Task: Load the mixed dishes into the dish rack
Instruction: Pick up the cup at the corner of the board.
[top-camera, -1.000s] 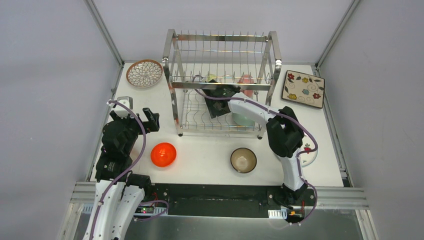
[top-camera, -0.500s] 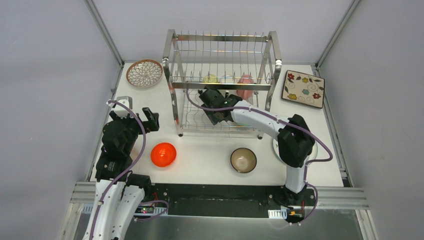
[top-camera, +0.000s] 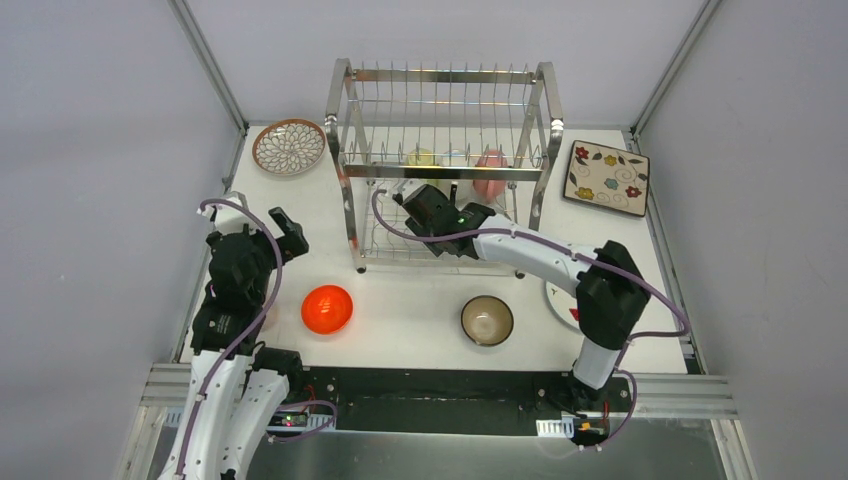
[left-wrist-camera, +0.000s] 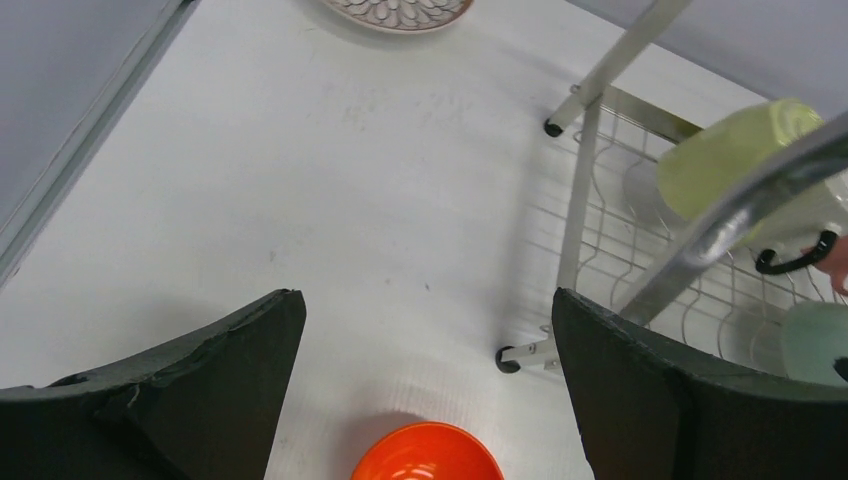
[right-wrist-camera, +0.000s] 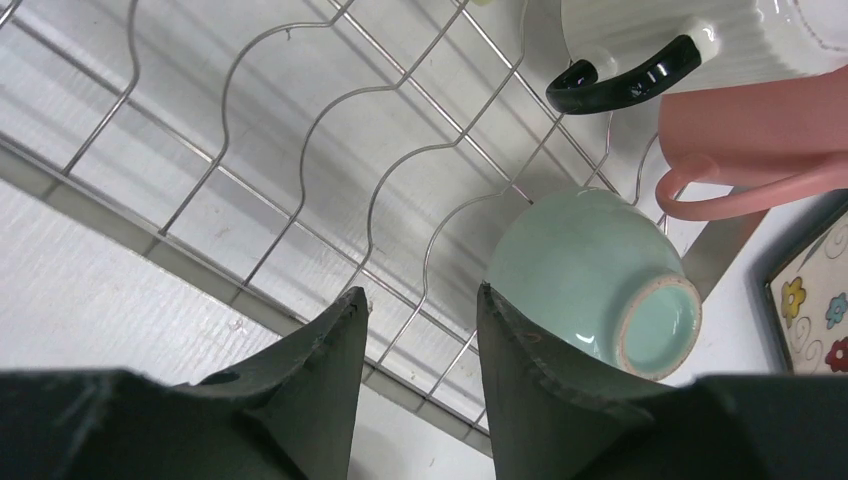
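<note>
Right wrist view: the right gripper has its jaws parted by a narrow gap, pinching nothing; only bare wire of the dish rack's lower tier shows between them. Just outside one finger, so close I cannot tell whether it touches, the mint bowl rests on that wire, tipped so its foot ring faces the camera. I judge it set in place, not held. Ahead of the tips and past the bowl, the pink cup and the white mug crowd the wire, so there is little room forward. The open way out looks to be backward, over the rack's front rail, between the front posts and under the upper tier. Well behind these jaws, toward that arm's base, the brown bowl stands mouth up on open table. The left gripper has its jaws spread wide and empty. The orange bowl lies just back from the gap between its tips, round and so with no long axis. That makes the left arm much the nearer for it, with bare table on its outer side and the rack's post on the other. Far ahead of those tips sits the petal-pattern plate.
</note>
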